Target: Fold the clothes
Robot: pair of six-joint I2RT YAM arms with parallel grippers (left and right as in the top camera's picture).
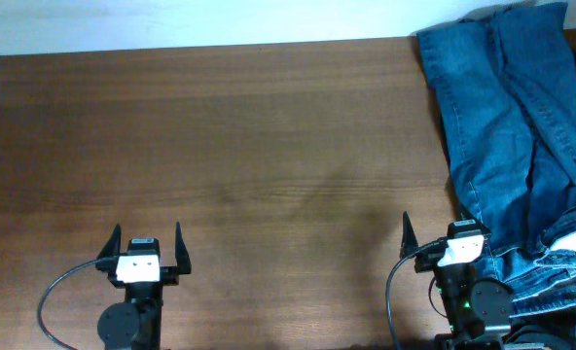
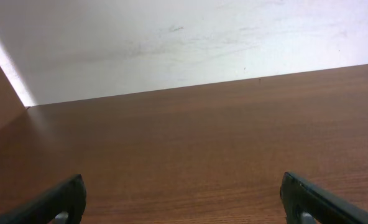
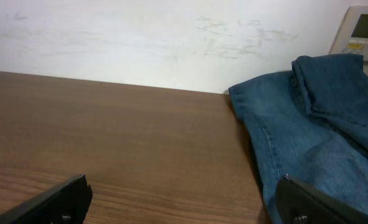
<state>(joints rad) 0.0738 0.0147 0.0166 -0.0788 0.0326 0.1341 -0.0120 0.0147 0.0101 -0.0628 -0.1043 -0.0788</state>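
- Jeans [image 1: 522, 126] are lying in a crumpled heap on the table [image 1: 269, 146], running down the right edge of the overhead frame from the upper right corner to the lower right.
- Denim is bunching in long folds, and pale patches are showing near the lower right end of the heap.
- In the right wrist view the jeans [image 3: 314, 124] are filling the right third of the frame, reaching up to where the wood meets the wall [image 3: 140, 37].
- A pale panel [image 3: 364, 28] with a small screen is showing on the wall at the upper right corner of that view, above the denim.
- The left gripper [image 1: 147, 235] is sitting at the lower left of the overhead frame, well apart from the jeans, its jaws standing wide apart with nothing between them.
- In the left wrist view the left gripper [image 2: 184, 205] is showing only two dark fingertips [image 2: 63, 202] at the lower corners, with bare wood lying between them.
- The right gripper [image 1: 436, 233] is sitting at the lower right of the overhead frame, just beside the heap's left edge, its jaws spread wide and gripping nothing.
- In the right wrist view the right gripper [image 3: 184, 208] is spanning bare wood, while the fingertip at the lower right is overlapping the denim; whether it is touching, I cannot tell.
- A grey cable [image 1: 54, 292] is looping out from the left arm toward the bottom left.
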